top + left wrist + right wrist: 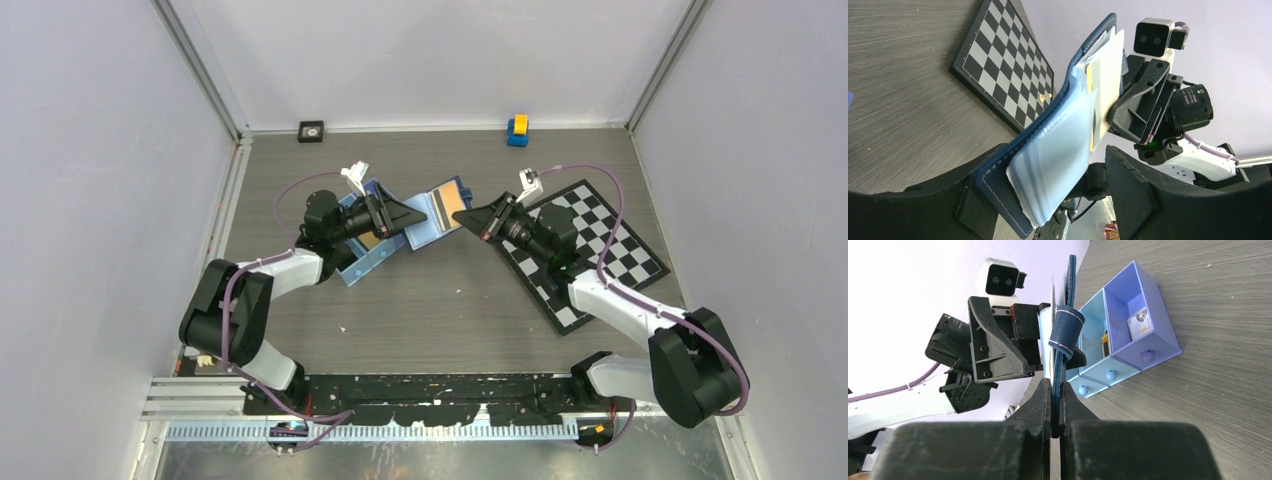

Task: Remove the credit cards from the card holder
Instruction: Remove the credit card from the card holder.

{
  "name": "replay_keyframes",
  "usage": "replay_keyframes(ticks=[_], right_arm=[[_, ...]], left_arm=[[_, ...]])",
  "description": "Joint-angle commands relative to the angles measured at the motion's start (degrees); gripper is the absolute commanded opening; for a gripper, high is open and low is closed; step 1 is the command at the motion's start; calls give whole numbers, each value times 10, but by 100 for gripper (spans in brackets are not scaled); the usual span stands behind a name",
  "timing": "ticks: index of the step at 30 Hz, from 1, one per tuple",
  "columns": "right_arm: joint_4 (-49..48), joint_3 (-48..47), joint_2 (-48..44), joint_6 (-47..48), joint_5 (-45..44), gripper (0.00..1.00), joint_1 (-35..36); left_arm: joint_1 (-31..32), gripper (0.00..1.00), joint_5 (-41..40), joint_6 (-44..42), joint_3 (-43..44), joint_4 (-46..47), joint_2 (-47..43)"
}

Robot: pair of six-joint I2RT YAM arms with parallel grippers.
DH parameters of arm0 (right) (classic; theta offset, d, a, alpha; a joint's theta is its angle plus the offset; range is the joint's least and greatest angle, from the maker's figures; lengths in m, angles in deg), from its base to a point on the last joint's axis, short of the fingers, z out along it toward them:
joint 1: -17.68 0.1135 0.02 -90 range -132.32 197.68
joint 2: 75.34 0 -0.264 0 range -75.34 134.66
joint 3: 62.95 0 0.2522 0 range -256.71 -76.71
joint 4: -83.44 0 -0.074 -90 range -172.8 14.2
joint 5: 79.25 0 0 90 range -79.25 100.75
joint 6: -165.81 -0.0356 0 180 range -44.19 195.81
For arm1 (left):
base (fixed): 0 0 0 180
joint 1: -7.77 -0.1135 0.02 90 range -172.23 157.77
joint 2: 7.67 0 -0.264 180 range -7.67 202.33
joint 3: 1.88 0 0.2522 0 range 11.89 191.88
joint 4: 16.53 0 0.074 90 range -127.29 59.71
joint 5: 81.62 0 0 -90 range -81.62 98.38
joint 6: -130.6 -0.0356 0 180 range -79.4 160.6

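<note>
**Card Holder Clamped by Right Gripper, Left Jaws Apart**

The dark navy-blue rectangular fold-over card holder (pixel 1050 145) hangs between the two grippers over the far middle of the dark grey wood-grain table (pixel 450 320). It is open like a book. The overhead view shows its light-blue inner face with an orange-gold plastic credit card (pixel 452 200) still seated in it.

Right gripper (pixel 463 217): the jaws are pressed together on one edge of the card holder. The right wrist view shows the navy cover pinched edge-on between the two black fingers.

Left gripper (pixel 415 218): the jaws stand wide apart. In the left wrist view, the opposite end of the card holder sits in the gap, its navy cover against one finger and a clear space to the other. Clear and light-blue sleeves fan out from the cover there, with a pale card visible near the far end.

A light-blue three-compartment plastic tray (pixel 1163 325) rests on the table beneath the left arm, toward the left edge. A black-and-white chequered board (pixel 600 250) lies toward the right edge, under the right arm.
</note>
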Motion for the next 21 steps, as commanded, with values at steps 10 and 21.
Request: replay_keyframes(ticks=[10,21], right_arm=[[-49,-17,10,9,16,0,17],[1,-21,-5,21,-9,64,12]], left_arm=[[-3,39,21,33,12,92,21],[-16,0,41,53,13,119,19]])
